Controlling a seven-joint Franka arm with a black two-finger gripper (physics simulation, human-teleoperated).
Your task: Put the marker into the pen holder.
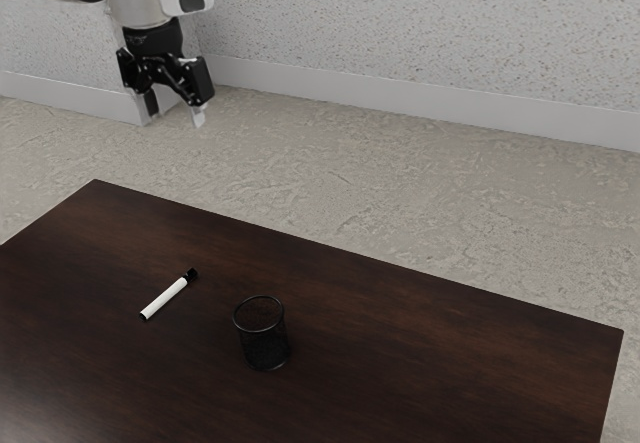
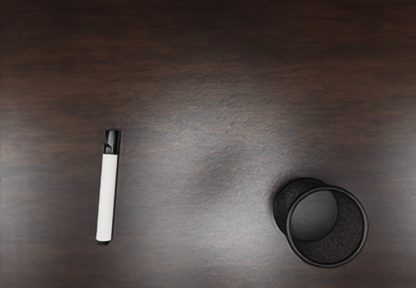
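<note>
High above the table, at the exterior view's upper left, my gripper (image 1: 175,113) is open, its two fingers well apart with nothing between them. The white marker with a black cap (image 1: 165,297) lies flat on the tabletop. Close to it, toward the exterior view's right, the black mesh pen holder (image 1: 264,334) stands upright. In the wrist view the marker (image 2: 106,197) and the round pen holder (image 2: 327,226) lie below my hand, clearly apart. The holder's inside shows no pens.
The dark brown wooden table (image 1: 430,333) carries both things. Its far edge runs across the exterior view, with pale floor (image 1: 400,193) beyond and a speckled wall (image 1: 420,33) behind.
</note>
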